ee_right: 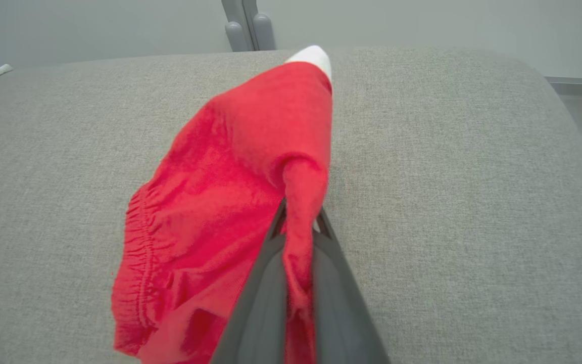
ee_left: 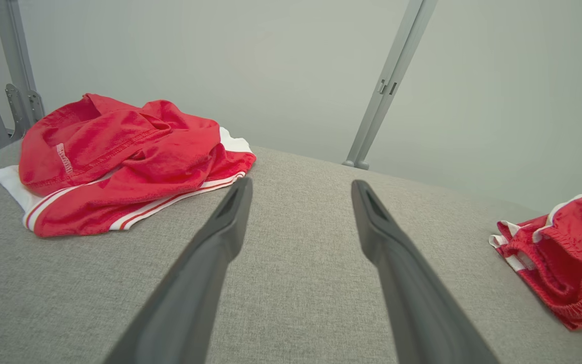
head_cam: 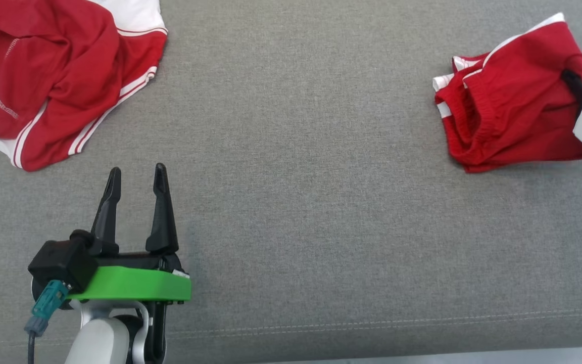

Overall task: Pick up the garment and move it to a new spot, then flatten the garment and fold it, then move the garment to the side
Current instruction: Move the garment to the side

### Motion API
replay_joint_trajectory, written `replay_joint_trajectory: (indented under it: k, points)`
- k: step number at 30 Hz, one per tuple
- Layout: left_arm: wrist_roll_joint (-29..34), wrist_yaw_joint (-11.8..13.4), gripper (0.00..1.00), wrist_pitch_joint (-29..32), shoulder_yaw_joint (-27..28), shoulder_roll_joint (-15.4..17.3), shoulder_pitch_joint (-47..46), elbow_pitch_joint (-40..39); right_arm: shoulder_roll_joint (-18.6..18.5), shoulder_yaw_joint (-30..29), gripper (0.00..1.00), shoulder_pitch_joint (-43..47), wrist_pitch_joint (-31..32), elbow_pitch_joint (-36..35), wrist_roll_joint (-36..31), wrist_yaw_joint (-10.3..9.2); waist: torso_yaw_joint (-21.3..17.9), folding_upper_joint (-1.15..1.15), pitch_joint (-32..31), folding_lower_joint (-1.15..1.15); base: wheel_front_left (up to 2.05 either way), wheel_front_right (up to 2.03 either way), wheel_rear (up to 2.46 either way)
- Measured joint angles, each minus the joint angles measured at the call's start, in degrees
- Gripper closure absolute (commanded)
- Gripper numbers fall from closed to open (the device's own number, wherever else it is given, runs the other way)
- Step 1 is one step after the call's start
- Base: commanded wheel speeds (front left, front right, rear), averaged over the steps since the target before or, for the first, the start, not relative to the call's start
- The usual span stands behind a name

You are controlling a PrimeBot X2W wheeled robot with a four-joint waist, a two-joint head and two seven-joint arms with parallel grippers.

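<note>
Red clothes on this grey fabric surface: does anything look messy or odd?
Both are crumpled, not flat. The red shorts are bunched up, with a fold pinched in the right gripper. The red-and-white jersey lies in a heap at the far left. Nothing looks torn or spilled.

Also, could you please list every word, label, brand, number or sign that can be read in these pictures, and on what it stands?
No text can be read.
On the red and white garment, a small white mark is too small and blurred to read.
On the red shorts, no text is visible.
</note>
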Motion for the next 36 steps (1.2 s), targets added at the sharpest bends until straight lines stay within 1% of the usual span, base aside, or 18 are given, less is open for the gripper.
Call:
replay_joint_trajectory:
  k: [3,10,15,16,18,20,24,28,29,30,31,32,33,34,35,36]
  points:
    - [2.3,0.0,0.00,1.0,0.1,0.0,-0.8,-1.6,-1.0,0.1,1.00,-2.0,0.5,0.2,-0.8,0.01,-0.8,0.00,1.3,0.00,0.00,0.00,0.00]
    - [5.1,0.0,0.00,3.2,-0.1,0.0,-2.4,-4.2,-4.5,-0.7,1.00,-5.6,0.7,2.0,-1.4,0.00,-2.4,0.00,4.6,0.00,0.00,0.00,0.00]
    - [5.8,0.0,0.00,4.7,-0.5,0.0,-2.6,-5.2,-6.1,-0.2,1.00,-8.1,0.3,2.6,-4.4,-0.16,-3.1,0.00,6.8,0.00,0.00,0.00,0.00]
    - [6.1,0.0,0.00,4.7,-0.5,0.0,-2.7,-5.4,-6.3,0.2,1.00,-8.6,-0.1,2.7,-5.1,-0.57,-3.3,0.00,7.2,0.00,0.00,0.00,0.00]
    - [6.2,0.0,0.00,5.3,-0.6,0.0,-2.8,-5.7,-6.7,0.5,1.00,-9.5,-0.3,3.1,-6.4,-0.70,-3.4,0.00,8.0,0.00,0.00,0.00,0.00]
    - [6.3,0.0,0.00,5.7,-0.8,0.0,-3.0,-6.2,-7.1,0.5,1.00,-10.4,-0.7,3.7,-6.9,-1.65,-3.5,0.00,8.7,0.00,0.00,0.00,0.00]
    - [6.6,0.0,0.00,6.5,-1.1,0.0,-3.7,-6.9,-8.0,1.0,1.00,-11.7,-1.7,4.6,-8.6,-2.66,-3.5,0.00,10.0,0.00,0.00,0.00,0.00]
    - [7.2,0.0,0.00,7.2,-0.9,0.0,-3.8,-7.4,-8.0,1.1,1.00,-12.5,-2.5,5.5,-9.7,-4.16,-3.2,0.00,11.1,0.00,0.00,0.00,0.00]
    - [7.3,0.0,0.00,7.3,-0.8,0.0,-3.8,-7.5,-8.0,1.3,0.77,-12.5,-2.7,5.7,-10.1,-4.23,-3.2,0.00,11.3,0.00,0.00,0.00,0.00]
    - [7.6,0.0,0.00,7.3,-0.7,0.0,-3.8,-7.6,-7.8,1.3,0.61,-12.5,-3.3,6.0,-10.3,-4.85,-3.1,0.00,11.6,0.00,0.00,0.00,0.00]
    - [7.7,0.0,0.00,7.5,-0.6,0.0,-3.8,-7.7,-7.6,1.3,0.55,-12.6,-3.4,6.4,-10.3,-5.39,-3.1,0.00,11.8,0.00,0.00,0.00,0.00]
    - [7.7,0.0,0.00,7.5,-0.6,0.0,-3.8,-7.7,-7.3,1.4,0.35,-12.5,-3.7,6.8,-10.4,-5.86,-3.1,0.00,12.0,0.00,0.00,0.00,0.00]
    - [7.7,0.0,0.00,7.5,-0.5,0.0,-3.8,-7.7,-7.2,1.5,0.10,-12.5,-4.2,7.2,-10.6,-6.28,-3.1,0.00,12.1,0.00,0.00,0.00,0.00]
    - [7.7,0.0,0.00,7.6,-0.5,0.0,-3.8,-7.7,-7.1,1.5,0.00,-12.5,-4.7,7.5,-10.7,-6.69,-3.1,0.00,12.2,0.00,0.00,0.00,0.00]
    - [7.7,0.0,0.00,7.6,-0.5,0.0,-3.9,-7.8,-7.1,1.6,0.00,-12.5,-5.0,7.8,-10.9,-6.72,-3.2,0.00,12.3,0.00,0.00,0.00,0.00]
    - [7.7,0.0,0.00,7.7,-0.5,0.0,-3.9,-7.9,-7.1,1.6,0.00,-12.5,-5.5,8.1,-11.2,-7.24,-3.2,0.00,12.3,0.00,0.00,0.00,0.00]
